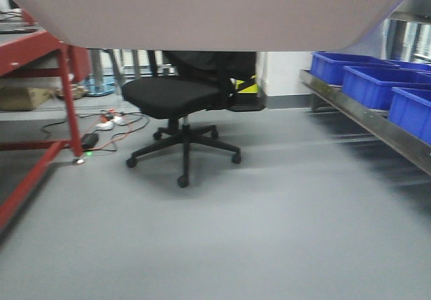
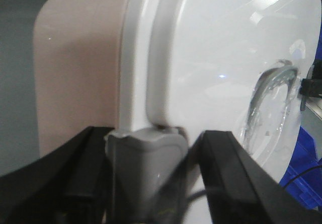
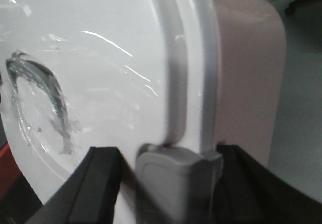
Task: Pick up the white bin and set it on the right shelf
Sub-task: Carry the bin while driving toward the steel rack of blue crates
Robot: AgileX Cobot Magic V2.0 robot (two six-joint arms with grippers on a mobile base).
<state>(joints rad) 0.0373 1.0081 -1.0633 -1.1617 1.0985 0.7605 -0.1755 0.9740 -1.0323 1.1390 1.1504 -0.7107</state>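
The white bin [image 1: 215, 10] is lifted, left gripper [image 2: 151, 161] and right gripper [image 3: 173, 173] squeezing its ends; the right shelf [image 1: 350, 111] comes next.

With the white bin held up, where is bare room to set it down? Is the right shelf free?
Not on the visible level of the right shelf: blue bins sit side by side along its rail. Bare grey floor lies between the office chair and that rail. Cables crowd the red table leg. Higher levels are mostly hidden.
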